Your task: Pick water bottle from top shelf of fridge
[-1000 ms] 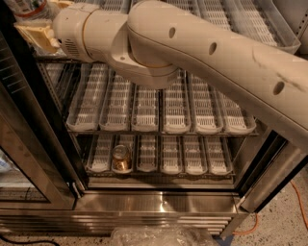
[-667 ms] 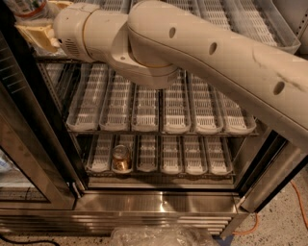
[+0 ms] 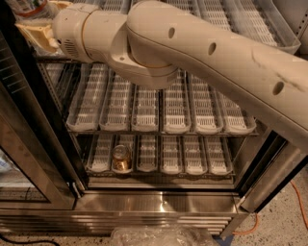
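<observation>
The fridge (image 3: 159, 204) stands open in front of me, with wire racks of clear lane trays. The water bottle (image 3: 28, 6) shows at the top left edge on the top shelf (image 3: 216, 19); only its clear lower body and coloured label are in view. My gripper (image 3: 38, 24) is at the top left, right against the bottle, at the end of my thick cream arm (image 3: 202, 53), which crosses the picture from the right. The arm hides much of the upper racks.
A small bronze-coloured can (image 3: 121, 158) stands in a lane of the lowest rack. The dark-framed glass door (image 3: 29, 158) is swung open at the left. A clear plastic-wrapped bundle (image 3: 163, 236) lies on the floor in front. An orange cable (image 3: 299, 202) runs at the right.
</observation>
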Robot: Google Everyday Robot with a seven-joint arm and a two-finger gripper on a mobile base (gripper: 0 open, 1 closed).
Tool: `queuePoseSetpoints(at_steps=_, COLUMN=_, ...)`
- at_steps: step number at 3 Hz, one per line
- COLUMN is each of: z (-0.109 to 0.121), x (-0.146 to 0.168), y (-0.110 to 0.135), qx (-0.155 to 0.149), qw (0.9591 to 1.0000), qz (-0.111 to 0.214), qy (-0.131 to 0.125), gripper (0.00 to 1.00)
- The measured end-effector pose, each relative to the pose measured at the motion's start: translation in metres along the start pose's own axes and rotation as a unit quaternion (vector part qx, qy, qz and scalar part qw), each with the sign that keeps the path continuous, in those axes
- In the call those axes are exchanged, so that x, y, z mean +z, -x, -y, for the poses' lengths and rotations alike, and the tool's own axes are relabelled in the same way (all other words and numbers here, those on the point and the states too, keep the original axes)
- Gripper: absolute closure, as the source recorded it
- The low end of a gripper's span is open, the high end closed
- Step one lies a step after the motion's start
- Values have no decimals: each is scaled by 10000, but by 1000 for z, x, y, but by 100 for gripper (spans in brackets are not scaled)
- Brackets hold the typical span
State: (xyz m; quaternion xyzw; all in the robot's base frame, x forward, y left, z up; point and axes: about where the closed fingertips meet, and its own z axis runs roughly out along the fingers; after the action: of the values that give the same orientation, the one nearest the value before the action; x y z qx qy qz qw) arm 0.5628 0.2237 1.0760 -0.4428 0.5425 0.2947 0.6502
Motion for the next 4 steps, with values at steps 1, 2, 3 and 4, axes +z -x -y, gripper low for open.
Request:
queuePoseSetpoints(at_steps=1, z=0, x=-1, y=6, qx=-53, qw=9999, qz=98, qy=0, gripper=100)
queuePoseSetpoints(at_steps=2, z=3, x=-8, y=14, qx=-141, qw=9992, qz=372, qy=-50, gripper=100)
queuePoseSetpoints(at_steps=3, z=19, x=-27, y=14, qx=-203, qw=9967, qz=750, qy=-240, gripper=100)
queuePoseSetpoints(at_steps=4, z=15, x=-39, y=10, qx=-214, qw=9939, qz=1044, qy=-269, gripper=100)
